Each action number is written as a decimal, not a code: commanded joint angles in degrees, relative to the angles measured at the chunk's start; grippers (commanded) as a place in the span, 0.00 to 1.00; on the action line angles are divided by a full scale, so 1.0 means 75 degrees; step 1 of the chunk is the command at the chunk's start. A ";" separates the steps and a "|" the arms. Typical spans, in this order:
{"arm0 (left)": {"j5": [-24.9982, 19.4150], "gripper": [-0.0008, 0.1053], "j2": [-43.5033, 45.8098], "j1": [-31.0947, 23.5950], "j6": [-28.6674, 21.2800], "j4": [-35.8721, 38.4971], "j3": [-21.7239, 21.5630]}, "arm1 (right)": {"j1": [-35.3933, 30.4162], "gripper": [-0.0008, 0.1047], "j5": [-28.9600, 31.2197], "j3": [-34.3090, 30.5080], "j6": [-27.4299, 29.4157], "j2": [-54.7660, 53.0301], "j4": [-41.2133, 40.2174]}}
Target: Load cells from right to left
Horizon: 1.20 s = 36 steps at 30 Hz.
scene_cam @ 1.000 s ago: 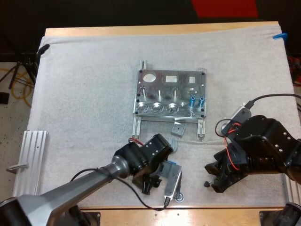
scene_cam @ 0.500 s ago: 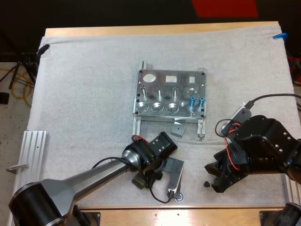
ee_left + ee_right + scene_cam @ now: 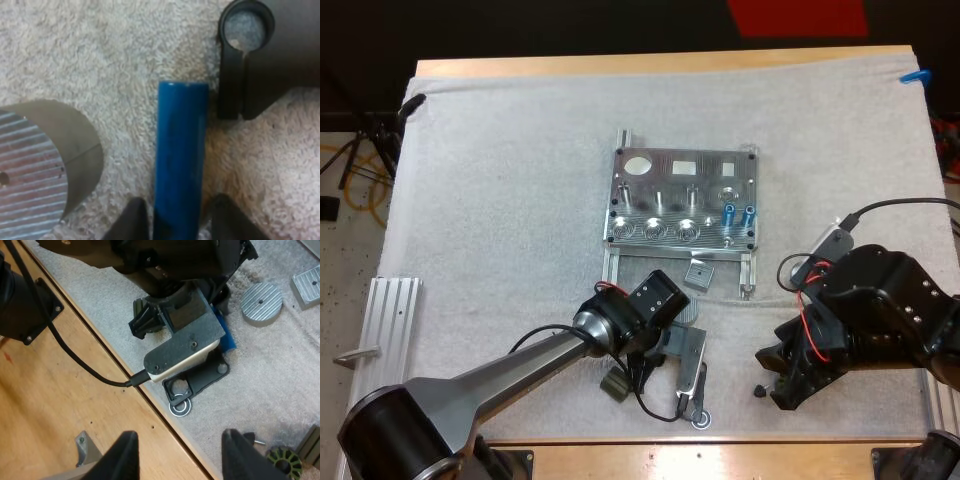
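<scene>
Presently our left gripper [image 3: 177,200] nips the cell [image 3: 181,145], clamp [image 3: 260,65] ahead, disc [image 3: 30,170] alongside; right gripper [image 3: 180,435] gapes, mat [image 3: 280,365] edge below jaws.

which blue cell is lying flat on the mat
The blue cylinder at the left gripper, beside the black clamp; the other two stand upright in the fixture.

Around the blue cylinder [image 3: 181,155] you had little room: a dark clamp [image 3: 260,65] just beside its far end, a ribbed disc [image 3: 30,170] near its other flank, bare mat [image 3: 100,45] beyond.
</scene>
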<state>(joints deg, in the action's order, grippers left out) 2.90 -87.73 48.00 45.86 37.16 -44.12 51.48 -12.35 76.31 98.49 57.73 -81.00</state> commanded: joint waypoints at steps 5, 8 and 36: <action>0.0052 0.01 -0.0001 0.0002 0.0198 0.0364 0.0000 | 0.0012 0.38 -0.0068 0.0005 0.0087 -0.0028 -0.0040; 0.0052 0.01 -0.0001 0.0002 0.0367 0.0538 0.0000 | 0.0012 0.38 -0.0051 0.0005 0.0087 -0.0028 -0.0040; 0.0731 0.01 0.2885 0.0002 0.2300 0.1243 0.0000 | 0.0012 0.43 0.0533 -0.0172 -0.0381 -0.0028 -0.0095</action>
<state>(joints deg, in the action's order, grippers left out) 9.25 -68.64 47.89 62.15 46.30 -44.06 51.48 -8.28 75.79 96.69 57.73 -81.14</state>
